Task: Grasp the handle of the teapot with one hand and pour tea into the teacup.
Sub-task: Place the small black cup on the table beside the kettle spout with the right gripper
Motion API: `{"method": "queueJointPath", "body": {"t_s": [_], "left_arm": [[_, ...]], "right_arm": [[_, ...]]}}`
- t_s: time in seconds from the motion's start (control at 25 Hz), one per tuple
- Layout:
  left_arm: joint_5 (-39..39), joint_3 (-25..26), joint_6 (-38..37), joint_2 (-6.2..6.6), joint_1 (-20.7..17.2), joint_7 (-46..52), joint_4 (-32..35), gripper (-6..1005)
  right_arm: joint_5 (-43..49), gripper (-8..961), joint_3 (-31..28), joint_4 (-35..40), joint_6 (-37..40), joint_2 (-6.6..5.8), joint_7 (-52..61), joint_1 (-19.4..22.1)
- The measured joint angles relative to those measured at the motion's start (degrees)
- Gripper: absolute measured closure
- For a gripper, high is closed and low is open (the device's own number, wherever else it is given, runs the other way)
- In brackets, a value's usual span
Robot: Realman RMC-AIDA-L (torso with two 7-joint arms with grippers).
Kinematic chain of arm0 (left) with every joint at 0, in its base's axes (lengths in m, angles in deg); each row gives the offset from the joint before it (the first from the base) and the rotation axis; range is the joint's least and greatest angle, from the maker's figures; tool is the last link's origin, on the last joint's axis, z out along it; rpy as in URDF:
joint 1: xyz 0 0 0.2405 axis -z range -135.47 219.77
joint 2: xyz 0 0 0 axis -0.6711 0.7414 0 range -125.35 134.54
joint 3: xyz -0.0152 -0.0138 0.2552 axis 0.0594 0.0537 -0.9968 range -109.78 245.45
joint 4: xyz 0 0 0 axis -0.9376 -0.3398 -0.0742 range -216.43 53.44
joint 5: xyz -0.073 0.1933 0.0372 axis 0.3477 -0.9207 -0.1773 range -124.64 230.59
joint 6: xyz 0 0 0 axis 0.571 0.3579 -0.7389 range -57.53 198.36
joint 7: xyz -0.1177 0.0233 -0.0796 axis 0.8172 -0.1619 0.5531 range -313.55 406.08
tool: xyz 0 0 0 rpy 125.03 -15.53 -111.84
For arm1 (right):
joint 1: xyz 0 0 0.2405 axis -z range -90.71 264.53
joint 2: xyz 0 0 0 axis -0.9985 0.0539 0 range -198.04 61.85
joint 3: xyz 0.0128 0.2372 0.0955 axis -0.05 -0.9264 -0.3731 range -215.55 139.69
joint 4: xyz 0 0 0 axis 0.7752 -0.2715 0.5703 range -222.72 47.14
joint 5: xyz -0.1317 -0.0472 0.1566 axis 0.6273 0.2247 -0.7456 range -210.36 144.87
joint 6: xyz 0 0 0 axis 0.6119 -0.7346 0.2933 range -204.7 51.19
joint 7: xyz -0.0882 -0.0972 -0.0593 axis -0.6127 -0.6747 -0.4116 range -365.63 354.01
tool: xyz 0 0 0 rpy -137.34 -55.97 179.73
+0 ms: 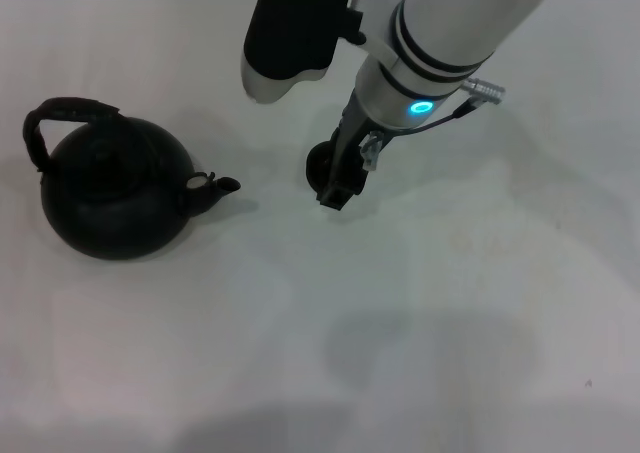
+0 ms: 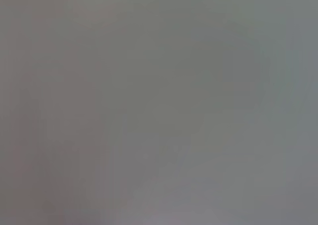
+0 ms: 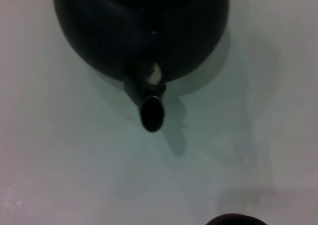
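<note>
At the left of the head view the teapot [image 1: 112, 185] is seen standing upright on the white table [image 1: 480, 303], its handle [image 1: 55, 118] arched free and ungrasped above it and its spout [image 1: 215, 186] turned rightward, presumably so tea can be tipped toward the cup. Right of centre the teacup [image 1: 322, 163] is partly hidden behind the right gripper [image 1: 338, 191], which is held low just beside it, perhaps to steady it; whether the jaws are spread or closed cannot be told, and the left gripper is not shown
</note>
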Motion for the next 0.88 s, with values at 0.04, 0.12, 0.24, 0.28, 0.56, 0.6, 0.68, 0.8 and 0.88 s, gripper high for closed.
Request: {"method": "queueJointPath", "body": {"t_s": [0.04, 0.12, 0.24, 0.28, 0.56, 0.6, 0.68, 0.8, 0.88], "left_arm": [[-0.02, -0.01, 0.0, 0.0, -0.02, 0.0, 0.0, 153], [-0.05, -0.05, 0.0, 0.0, -0.02, 0.0, -0.01, 153], [-0.12, -0.15, 0.03, 0.0, -0.01, 0.0, -0.04, 152], [-0.12, -0.17, 0.04, 0.0, -0.01, 0.0, -0.05, 152], [-0.05, -0.11, 0.31, 0.0, -0.01, 0.0, -0.09, 152], [-0.01, -0.08, 0.32, 0.0, -0.02, 0.0, -0.09, 152], [-0.01, -0.07, 0.33, 0.0, -0.01, 0.0, -0.09, 152], [0.01, -0.03, 0.35, 0.0, 0.06, 0.0, -0.09, 152], [0.02, -0.04, 0.35, 0.0, 0.21, 0.0, -0.08, 152]], "right_arm": [[-0.93, 219, 0.27, -0.97, 0.38, 0.0, -0.54, -0.51], [-2.19, 219, 1.5, -2.47, 1.34, -0.01, -1.07, -1.34], [-4.03, 218, 4.16, -4.87, 3.04, 0.0, -1.13, -2.68], [-4.26, 218, 4.41, -5.17, 3.3, 0.0, -1.2, -2.74], [-4.73, 217, 5.32, -5.77, 4.85, 0.0, -1.56, -2.57], [-5.07, 217, 5.85, -6.14, 5.43, 0.0, -1.58, -2.48], [-5.41, 217, 6.26, -6.49, 5.61, 0.0, -1.6, -2.49], [-6.59, 216, 7.67, -7.58, 6.29, 0.0, -1.69, -2.84], [-6.9, 216, 8.44, -7.9, 6.62, 0.0, -1.74, -2.92]]}}
